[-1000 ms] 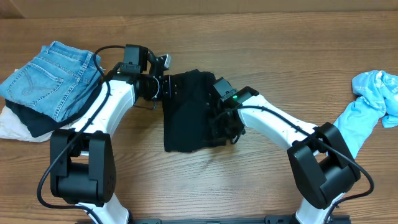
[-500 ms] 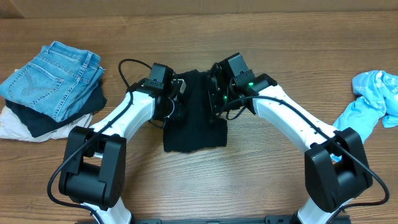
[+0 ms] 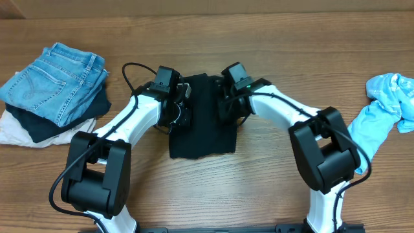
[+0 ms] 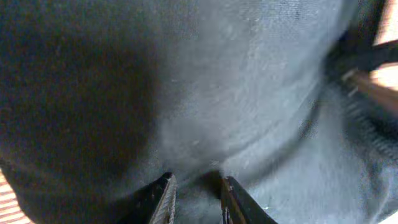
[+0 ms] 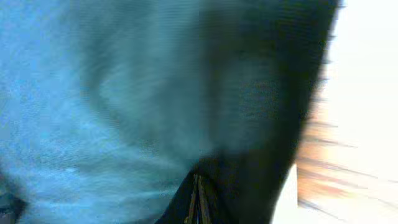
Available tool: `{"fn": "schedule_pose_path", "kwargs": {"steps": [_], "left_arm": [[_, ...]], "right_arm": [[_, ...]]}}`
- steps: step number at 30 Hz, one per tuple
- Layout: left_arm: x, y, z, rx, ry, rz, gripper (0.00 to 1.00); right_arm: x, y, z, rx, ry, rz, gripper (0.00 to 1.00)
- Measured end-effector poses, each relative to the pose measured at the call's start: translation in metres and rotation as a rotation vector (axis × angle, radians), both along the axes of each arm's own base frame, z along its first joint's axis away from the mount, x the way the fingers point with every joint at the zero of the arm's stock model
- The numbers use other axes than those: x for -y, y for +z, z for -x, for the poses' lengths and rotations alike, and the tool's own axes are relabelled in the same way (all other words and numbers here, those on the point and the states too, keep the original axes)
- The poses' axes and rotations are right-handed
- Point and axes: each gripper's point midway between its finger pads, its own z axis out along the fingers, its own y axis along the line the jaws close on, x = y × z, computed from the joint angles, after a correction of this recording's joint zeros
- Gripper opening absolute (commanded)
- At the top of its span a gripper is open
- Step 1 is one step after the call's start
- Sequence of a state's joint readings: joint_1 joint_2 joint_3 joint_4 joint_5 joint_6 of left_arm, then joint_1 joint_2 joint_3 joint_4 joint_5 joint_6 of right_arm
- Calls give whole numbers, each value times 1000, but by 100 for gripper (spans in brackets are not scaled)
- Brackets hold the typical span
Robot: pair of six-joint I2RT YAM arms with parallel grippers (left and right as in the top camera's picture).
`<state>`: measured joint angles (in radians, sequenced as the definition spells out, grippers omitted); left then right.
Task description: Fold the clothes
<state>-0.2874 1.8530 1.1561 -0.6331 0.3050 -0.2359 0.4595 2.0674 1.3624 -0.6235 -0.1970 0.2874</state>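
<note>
The black shirt (image 3: 202, 129) lies in a folded, roughly rectangular shape at the table's middle. My left gripper (image 3: 185, 107) is on its upper left part. In the left wrist view its fingers (image 4: 163, 196) stand a little apart with the black cloth (image 4: 205, 112) under them. My right gripper (image 3: 224, 105) is on the shirt's upper right part. In the right wrist view its fingertips (image 5: 198, 199) are pressed together in the dark cloth (image 5: 155, 93). The white tag is hidden.
A stack of folded blue jeans (image 3: 55, 77) over dark and white garments lies at the far left. A crumpled light blue garment (image 3: 385, 107) lies at the right edge. Bare wooden table (image 3: 207, 188) shows in front of the shirt.
The left gripper has moved down on the shirt, and the right gripper has moved up and inward. The shirt's outline is about the same. The right arm has moved clearly in the last half second.
</note>
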Motion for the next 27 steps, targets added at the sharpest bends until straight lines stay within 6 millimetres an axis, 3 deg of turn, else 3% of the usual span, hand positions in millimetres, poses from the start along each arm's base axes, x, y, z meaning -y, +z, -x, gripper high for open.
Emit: {"fn": "schedule_pose_path", "kwargs": {"steps": [5,7,8,9,12,16,18,21,22,24,27], "left_arm": [[-3,-1,1,-6,6,-13,29],[-3,-1,1,-7,6,-14,29],[-3,-1,1,-8,6,-13,29],[-3,-1,1,-8,6,-14,29],[-4,-1,2,-9,7,-17,29],[-4,-1,2,-11,7,-17,29],[-4,-1,2,-11,7,-17,29],[-4,-2,4,-20,7,-20,29],[-5,-2,5,-25,7,-21,29],[-5,-3,7,-32,7,-23,29],[-5,-3,8,-34,7,-24,41]], "right_arm": [[58,12,-35,54,-131,53,4],[64,24,-49,80,-135,-19,4],[55,31,-53,99,-112,-75,4],[30,49,-62,149,-51,-202,4],[-3,74,-68,215,35,-332,4],[-40,87,-62,266,119,-385,4],[-46,83,-61,277,109,-356,4],[-36,57,-69,267,61,-282,4],[-24,29,-74,247,22,-199,4],[-3,4,-77,227,-27,-100,4],[29,2,-88,209,-98,-56,5]]}}
